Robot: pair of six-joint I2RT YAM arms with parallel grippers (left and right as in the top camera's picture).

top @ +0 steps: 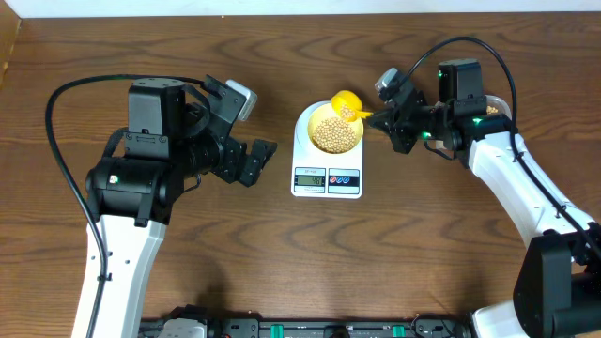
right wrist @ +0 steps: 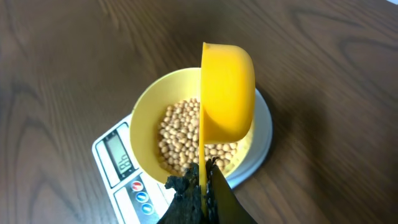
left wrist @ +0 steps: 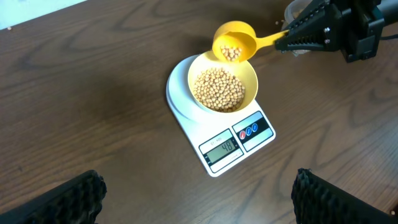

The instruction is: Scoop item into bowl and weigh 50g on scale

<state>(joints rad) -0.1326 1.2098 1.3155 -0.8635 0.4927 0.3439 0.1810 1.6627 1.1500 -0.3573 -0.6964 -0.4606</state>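
The pale yellow bowl stands on the white scale and holds many tan beans. The display reads about 48. My right gripper is shut on the handle of a bright yellow scoop, tilted on its side over the bowl's far rim, with a few beans left in it. My left gripper is open and empty, left of the scale.
A clear container shows partly behind the right arm. Dark wooden table all around. Cables arc over both arms.
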